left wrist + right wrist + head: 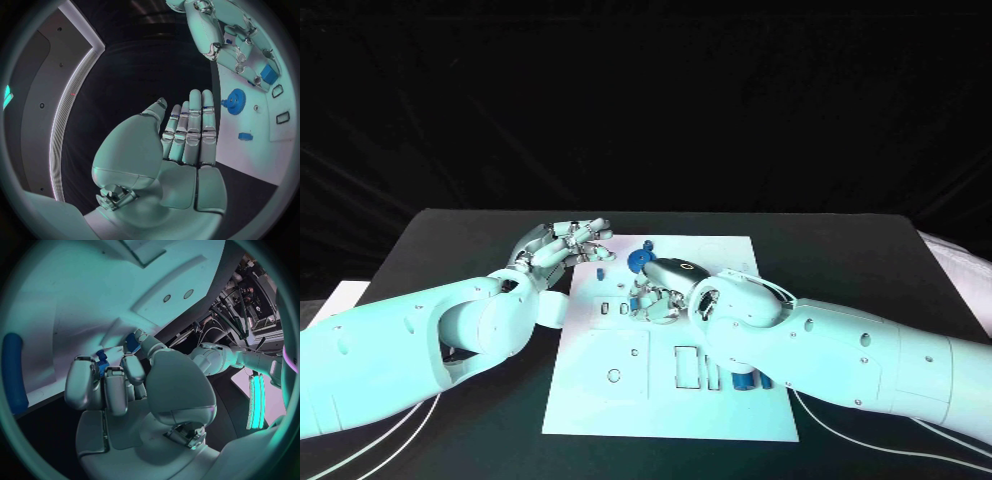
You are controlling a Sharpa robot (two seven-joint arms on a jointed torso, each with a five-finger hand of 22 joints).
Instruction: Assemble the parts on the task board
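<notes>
Blue part sits pinched in the right hand's fingers; left hand holds nothing, fingers straight.

- Black table: it carries the whole work area, and its bare dark top shows on both sides and along the far edge.
- Black cloth: it hangs behind the table as a backdrop, in loose folds.
- White cables: thin lines lie across the table top near its front left corner.
- More white cables: they lie on the table near its front right corner.
- Pale sheet: it sits just off the table's right edge.
- Pale patch: it shows just off the table's left edge.
</notes>
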